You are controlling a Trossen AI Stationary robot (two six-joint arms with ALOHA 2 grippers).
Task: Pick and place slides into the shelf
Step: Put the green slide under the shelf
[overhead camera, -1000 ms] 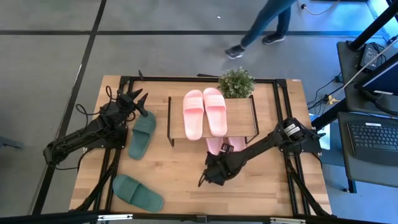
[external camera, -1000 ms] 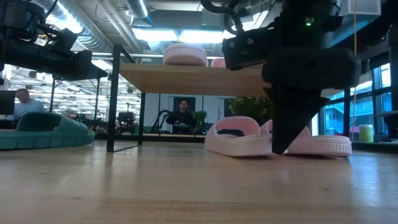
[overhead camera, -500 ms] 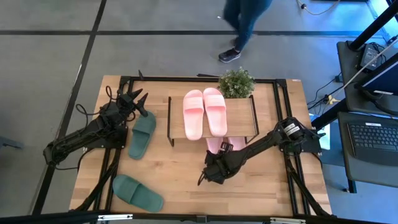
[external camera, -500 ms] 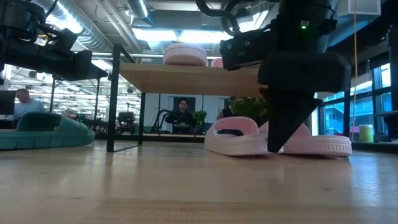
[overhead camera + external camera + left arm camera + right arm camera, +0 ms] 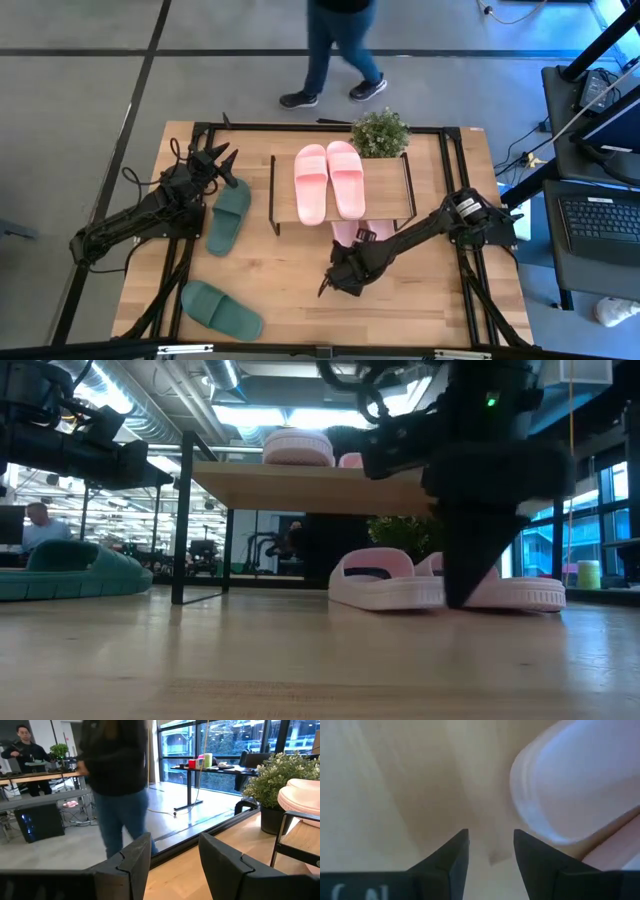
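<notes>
The shelf [image 5: 388, 192] stands at the table's middle and carries two light pink slides [image 5: 328, 180] flat on its wooden board [image 5: 300, 485]. A second pink pair [image 5: 385, 582] lies soles down on the table under the shelf's near edge; only their heels [image 5: 348, 233] show from above. One dark green slide [image 5: 228, 215] lies left of the shelf, another [image 5: 222, 310] near the table's near-left corner. My right gripper [image 5: 330, 285] points down, open, just above the wood beside a pink heel [image 5: 580, 780]. My left gripper [image 5: 222, 155] hovers open beyond the green slide.
A potted plant [image 5: 380, 132] stands behind the shelf at the far edge. A person [image 5: 335, 50] walks on the floor beyond the far edge. Bare wood lies between the shelf and the near edge, and right of the shelf.
My right gripper has stayed low in front of the pink pair, shifting only slightly sideways. The person beyond the far edge has walked toward the left.
</notes>
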